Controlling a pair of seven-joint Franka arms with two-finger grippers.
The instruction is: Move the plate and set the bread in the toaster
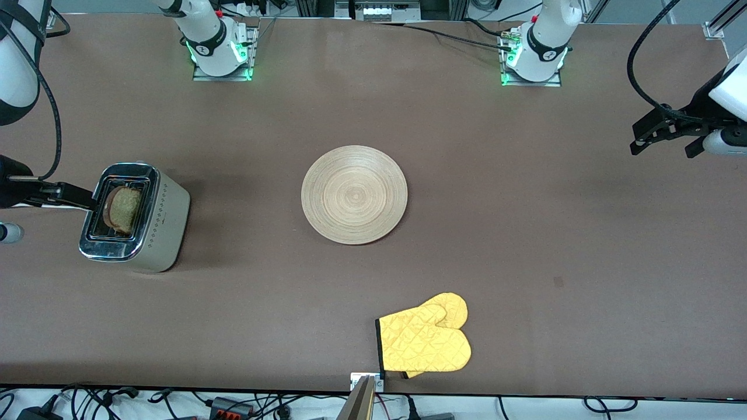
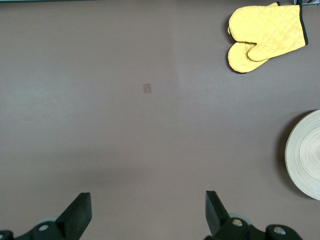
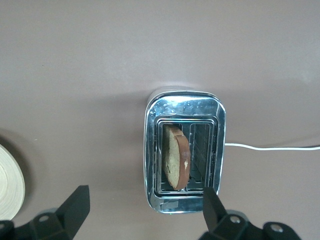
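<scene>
Two Franka arms at a brown table [image 1: 525, 233], seen from above and from each wrist. The right arm reaches in at its own end of the table; the right gripper [image 3: 142, 210] hangs over the toaster [image 1: 140, 219], its fingers [image 3: 75, 205] spread wide and holding nothing (in the front view one dark finger lies level with the chrome top, at the toaster's outer side). The left arm waits at its own end of the table, the left gripper [image 2: 147, 212] up over bare tabletop, its fingers [image 2: 80, 210] likewise spread and empty.

Counted: one toaster, standing toward the right arm's end of the table, with two slots; one slice of bread [image 1: 124, 209], standing on edge in one of the slots, its upper part above the chrome; one round wooden plate [image 1: 354, 194], flat near the middle of the table and well apart from the toaster; one white cord [image 3: 272, 147] leading from the toaster; two yellow quilted oven mitts [image 1: 429, 341], one lying on the other, nearer to the front camera than the plate.
</scene>
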